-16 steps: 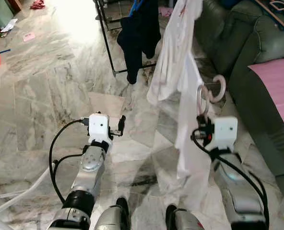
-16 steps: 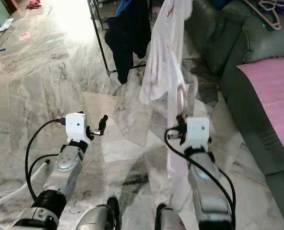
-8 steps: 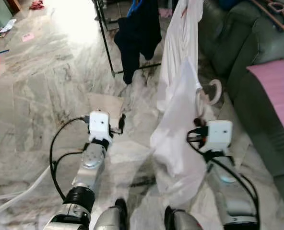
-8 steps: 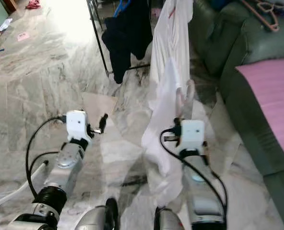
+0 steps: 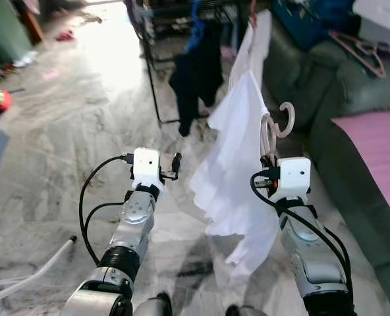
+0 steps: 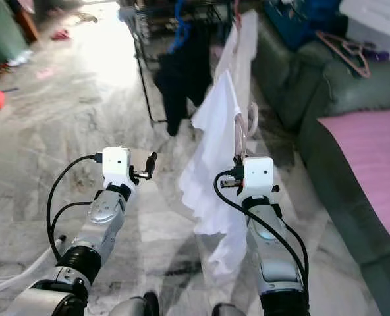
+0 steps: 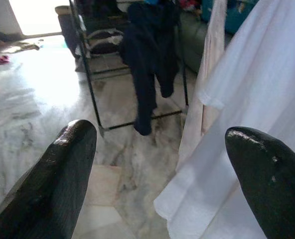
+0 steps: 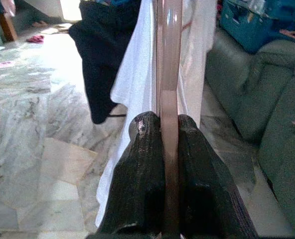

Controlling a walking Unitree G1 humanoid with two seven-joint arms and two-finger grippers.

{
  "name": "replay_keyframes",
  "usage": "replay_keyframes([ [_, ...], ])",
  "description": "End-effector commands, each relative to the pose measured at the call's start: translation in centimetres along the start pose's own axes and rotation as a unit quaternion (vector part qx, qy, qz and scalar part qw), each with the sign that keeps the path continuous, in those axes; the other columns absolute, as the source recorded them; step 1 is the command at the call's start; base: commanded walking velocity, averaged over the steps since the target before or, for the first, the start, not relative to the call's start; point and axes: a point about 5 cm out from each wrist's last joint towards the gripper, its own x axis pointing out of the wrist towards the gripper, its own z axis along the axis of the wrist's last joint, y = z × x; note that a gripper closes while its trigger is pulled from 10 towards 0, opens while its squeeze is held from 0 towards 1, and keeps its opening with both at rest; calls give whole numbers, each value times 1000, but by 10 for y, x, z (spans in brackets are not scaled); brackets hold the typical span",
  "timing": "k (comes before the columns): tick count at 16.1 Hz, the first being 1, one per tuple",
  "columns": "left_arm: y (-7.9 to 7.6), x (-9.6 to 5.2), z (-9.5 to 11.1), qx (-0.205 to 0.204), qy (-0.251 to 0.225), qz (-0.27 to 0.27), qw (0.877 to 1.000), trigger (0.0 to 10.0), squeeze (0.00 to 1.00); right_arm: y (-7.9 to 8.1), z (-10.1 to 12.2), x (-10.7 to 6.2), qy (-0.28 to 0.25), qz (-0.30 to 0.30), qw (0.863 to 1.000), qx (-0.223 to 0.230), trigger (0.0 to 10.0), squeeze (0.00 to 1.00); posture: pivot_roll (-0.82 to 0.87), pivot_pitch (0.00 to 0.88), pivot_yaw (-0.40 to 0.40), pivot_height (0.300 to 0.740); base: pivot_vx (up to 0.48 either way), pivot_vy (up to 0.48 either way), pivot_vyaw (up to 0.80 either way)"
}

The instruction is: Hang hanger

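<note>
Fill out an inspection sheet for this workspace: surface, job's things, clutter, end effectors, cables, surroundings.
Surface: marble floor, glare near the top.
Job's things: pink hanger carrying a white shirt; black rack ahead, with a dark garment and a white garment hanging.
Clutter: small items on the far floor; spare hangers on the sofa.
End effectors: right end effector shut on the hanger; left end effector open, holding nothing.
Cables: black cables loop along both forearms; white hose on the floor.
Surroundings: green sofa to the right, pink cover on it.
</note>
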Motion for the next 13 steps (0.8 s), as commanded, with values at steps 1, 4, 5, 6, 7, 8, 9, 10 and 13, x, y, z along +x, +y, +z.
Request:
replay_keyframes([
  [1, 5, 1, 3, 0, -7, 6, 1000, 10000, 0, 0, 8, 3, -26, -5, 1000, -1, 10000, 0, -33, 70, 47, 740, 0, 0, 0],
  [4, 5, 2, 6, -3, -17, 6, 1000, 10000, 0, 4, 9, 2, -32, 2, 999, -4, 10000, 0, -48, 74, 47, 740, 0, 0, 0],
  [5, 4, 3, 7, -8, -19, 7, 1000, 10000, 0, 3, 10, 3, -34, 5, 999, -7, 10000, 0, -52, 77, 46, 740, 0, 0, 0],
  [6, 4, 4, 7, -13, -20, 9, 1000, 10000, 0, 3, 10, 2, -35, 5, 999, -7, 10000, 0, -58, 81, 48, 740, 0, 0, 0],
  [7, 4, 4, 8, -16, -22, 10, 1000, 10000, 0, 3, 10, 2, -36, 5, 999, -6, 10000, 0, -59, 82, 49, 740, 0, 0, 0],
  [8, 3, 4, 8, -17, -22, 10, 1000, 10000, 0, 3, 10, 2, -36, 5, 999, -6, 10000, 0, -63, 88, 51, 740, 0, 0, 0],
  [9, 3, 5, 8, -18, -23, 10, 1000, 10000, 0, 4, 10, 2, -36, 6, 999, -6, 10000, 0, -68, 93, 52, 740, 247, 0, 0],
  [10, 2, 5, 8, -17, -22, 7, 1000, 10000, 0, 6, 10, 1, -36, 11, 999, -7, 10000, 0, -73, 103, 55, 740, 262, 0, 0],
  [13, 2, 6, 8, -15, -19, 3, 1000, 10000, 0, 11, 10, -1, -35, 20, 999, -2, 10000, 0, -78, 119, 63, 740, 265, 0, 733],
])
